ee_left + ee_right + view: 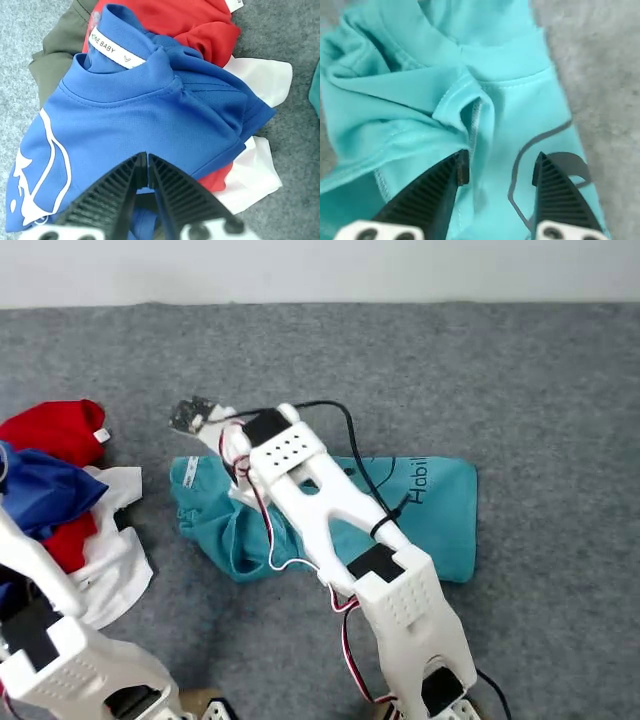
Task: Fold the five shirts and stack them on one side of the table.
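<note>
My right gripper (501, 167) stands with fingers spread, one to each side of a raised fold in the teal shirt (495, 75), close over the cloth; contact cannot be confirmed. The teal shirt lies partly flattened on the grey table (520, 370), collar end bunched, printed end smooth, with my right arm extended across it. My left gripper (147, 161) is pressed together, tips over the blue shirt (150, 110); whether cloth is caught between them I cannot tell. The blue shirt tops an unfolded pile near the teal shirt's bunched end, on the left-arm side, with a strip of table between. Also in that pile: a white shirt (262, 75), nearest the teal shirt; a red shirt (200, 20) under the blue; an olive shirt (52, 55) on the side farthest from the teal shirt
</note>
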{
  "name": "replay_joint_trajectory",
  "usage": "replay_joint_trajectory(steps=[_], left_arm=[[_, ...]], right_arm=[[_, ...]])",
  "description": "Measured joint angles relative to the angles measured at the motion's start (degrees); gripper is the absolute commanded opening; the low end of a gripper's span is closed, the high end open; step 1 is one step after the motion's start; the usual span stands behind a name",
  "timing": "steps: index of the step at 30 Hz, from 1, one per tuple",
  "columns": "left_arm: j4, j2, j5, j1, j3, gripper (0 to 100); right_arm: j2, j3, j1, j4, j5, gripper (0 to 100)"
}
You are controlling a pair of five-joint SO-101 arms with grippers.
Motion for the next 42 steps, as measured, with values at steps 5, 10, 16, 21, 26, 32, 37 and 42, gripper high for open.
replay_joint_trajectory(steps=[5,10,16,21,26,32,37,42], left_arm=[[0.0,0.0,0.0,0.0,0.0,2],[0.0,0.0,0.0,0.0,0.0,2],[0.0,0.0,0.0,0.0,0.0,2],[0.0,0.0,0.0,0.0,0.0,2],[0.0,0.0,0.0,0.0,0.0,2],[0.0,0.0,0.0,0.0,0.0,2],[0.0,0.0,0.0,0.0,0.53,2],[0.0,0.0,0.0,0.0,3.34,2]], right_arm=[[0.0,-6.33,-1.23,5.89,-0.09,12.1],[0.0,-7.3,-4.13,10.46,-0.09,0.9],[0.0,-7.3,-9.14,17.32,-0.88,3.5],[0.0,-7.3,-9.76,17.49,-5.71,14.7],[0.0,-7.3,-11.43,17.49,-16.26,14.9],[0.0,-7.3,-14.51,17.49,-29.1,14.7],[0.26,-7.3,-16.0,17.49,-32.35,14.7],[4.31,-7.3,-16.53,17.49,-32.53,14.5]])
